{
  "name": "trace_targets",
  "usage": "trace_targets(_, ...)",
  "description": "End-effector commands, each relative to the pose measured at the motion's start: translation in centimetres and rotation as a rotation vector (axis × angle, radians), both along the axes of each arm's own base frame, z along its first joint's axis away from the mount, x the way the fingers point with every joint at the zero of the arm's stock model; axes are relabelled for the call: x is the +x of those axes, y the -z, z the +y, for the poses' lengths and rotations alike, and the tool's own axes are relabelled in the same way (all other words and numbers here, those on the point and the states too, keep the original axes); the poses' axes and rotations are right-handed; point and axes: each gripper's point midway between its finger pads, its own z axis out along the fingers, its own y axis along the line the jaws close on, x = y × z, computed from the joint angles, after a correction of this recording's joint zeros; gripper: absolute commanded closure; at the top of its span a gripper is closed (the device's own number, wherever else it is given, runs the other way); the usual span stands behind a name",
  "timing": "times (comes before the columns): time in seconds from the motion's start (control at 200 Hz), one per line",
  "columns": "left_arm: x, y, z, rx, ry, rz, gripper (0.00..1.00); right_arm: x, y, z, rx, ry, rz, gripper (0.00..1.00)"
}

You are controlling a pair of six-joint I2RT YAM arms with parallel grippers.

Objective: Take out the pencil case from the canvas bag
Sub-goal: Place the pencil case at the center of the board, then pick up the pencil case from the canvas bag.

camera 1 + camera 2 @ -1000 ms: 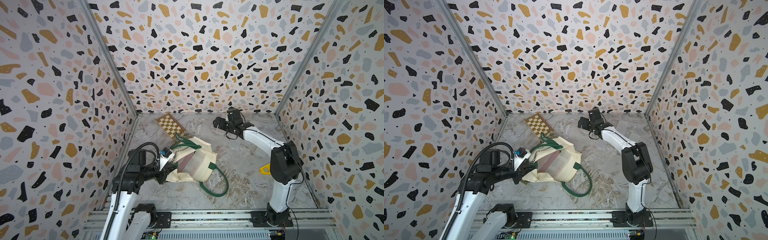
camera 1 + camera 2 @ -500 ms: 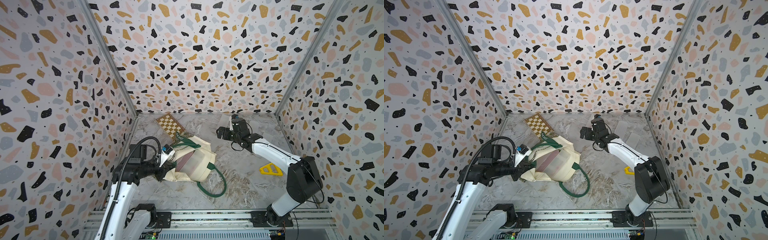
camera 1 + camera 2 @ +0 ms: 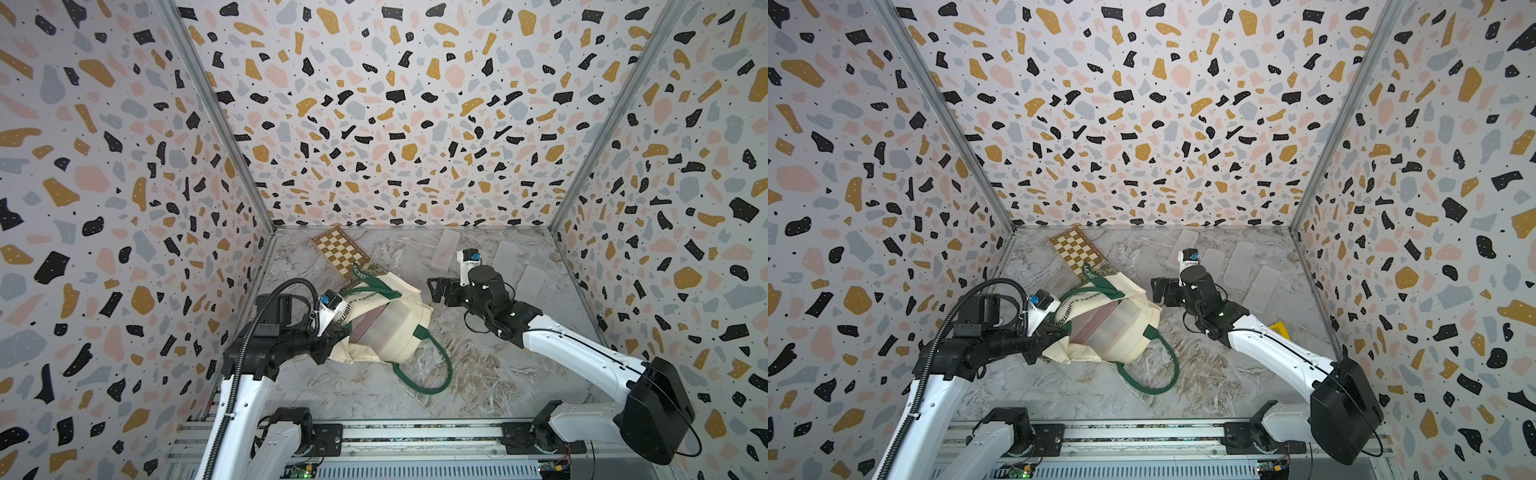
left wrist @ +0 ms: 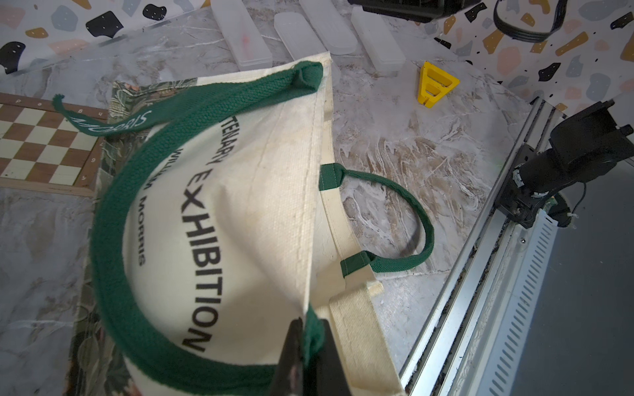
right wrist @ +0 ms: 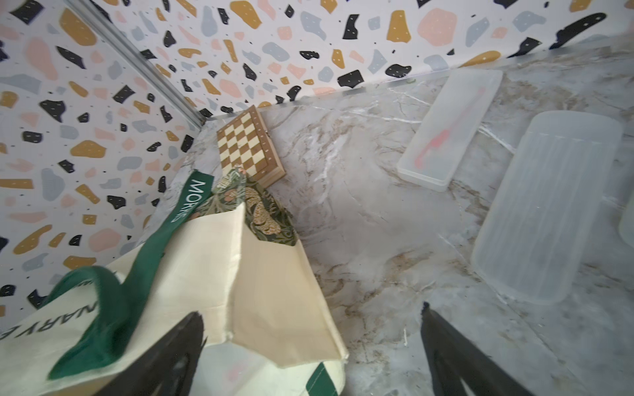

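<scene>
Bright even light; soft shadows; edges distorted.

The canvas bag (image 4: 260, 192) reads "EXHIBITION", seemingly "WILLIAM MORRIS"; its strap (image 5: 194, 197), "MORRIS".

Cream canvas bag (image 3: 401, 345), dark green handles (image 4: 109, 267), terrazzo walls (image 3: 395, 124).
The bag carries dark lettering (image 4: 199, 247) and a green-and-tan leafy patch (image 5: 260, 209); the chessboard (image 3: 338, 251) is checked brown and cream; the surface (image 3: 478, 365) is grey-white marble veined brown; the walls are white, flecked black, ochre, pink and grey; a small wedge (image 4: 435, 84) is yellow; loose cases (image 5: 549, 205) are frosted clear.
</scene>
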Motion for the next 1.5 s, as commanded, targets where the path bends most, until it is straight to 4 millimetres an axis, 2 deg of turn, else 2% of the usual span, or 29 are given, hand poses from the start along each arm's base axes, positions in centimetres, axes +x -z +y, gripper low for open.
trace_targets(0.0,0.3,0.2,0.2,-0.022,-0.043,-0.002,1.00,-0.7,-1.7,0.4,0.060,0.009,-0.067,0.00)
trace_targets(0.265,0.2,-0.2,0.0,-0.046,-0.045,-0.022,1.00,-4.7,-1.7,3.4,0.080,-0.101,-0.117,0.00)
trace_targets(0.37,0.5,0.0,0.2,-0.040,-0.059,-0.017,1.00,-6.4,-1.6,3.9,0.082,-0.123,-0.126,0.00)
trace_targets(0.656,0.9,0.2,0.7,-0.022,-0.094,-0.014,1.00,-10.2,-0.5,4.1,0.153,-0.168,-0.088,0.01)
trace_targets(0.961,0.8,0.2,0.7,-0.023,-0.089,-0.014,1.00,-12.2,2.5,4.2,0.130,-0.198,-0.024,0.00)
trace_targets(1.216,0.9,0.2,0.9,-0.018,-0.101,-0.017,1.00,-13.6,5.3,5.8,0.079,-0.241,0.037,0.01)
trace_targets(1.497,1.0,0.2,0.7,-0.037,-0.094,-0.011,1.00,-13.7,7.8,7.8,0.105,-0.249,0.124,0.03)
